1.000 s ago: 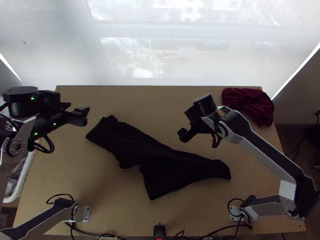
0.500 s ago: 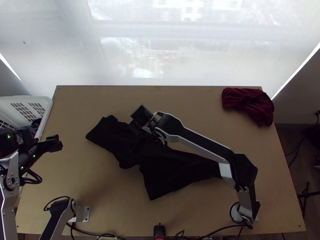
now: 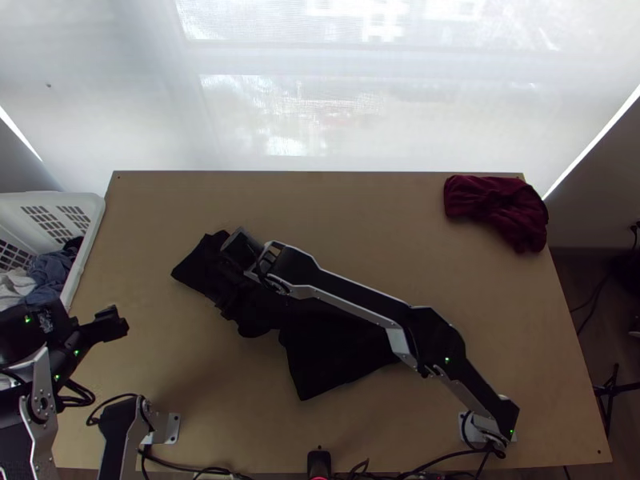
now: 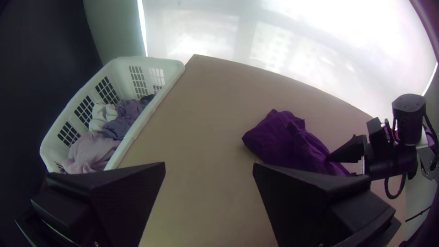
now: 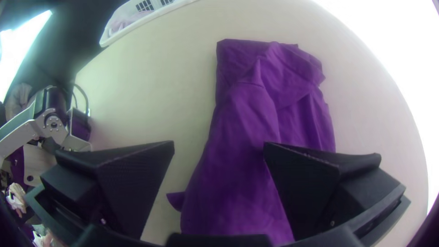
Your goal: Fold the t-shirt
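Lining up: right gripper (image 5: pixel 219 145) is over the t-shirt (image 3: pixel 320 364), near the end closer to the laundry basket (image 3: pixel 84 248). Judged to be the approach to a grasp, with the cloth probably needing to be straightened before any neat fold.
T-shirt: on the wooden table (image 3: pixel 360 208), slantwise, a long rumpled strip. It is narrower and squarer at the basket end, with loose creases and layers overlapping there; cannot tell sleeves from hem.
Right gripper: fingers wide apart, nothing clamped. Cloth shows beneath and between them; contact cannot be told.
Left gripper (image 4: pixel 209 168): also wide apart and holding nothing, off to the basket side, well apart from the shirt.
Next move: likely lower the right fingers astride an edge or ridge of cloth, close, then lift and draw it out flat. The left gripper would have to come across to take a second corner.
Risk: pinching several layers together could drag the whole bundle instead of opening it.
Dark red cloth (image 3: pixel 500 212): bunched at the table's far right corner, apart from the work.
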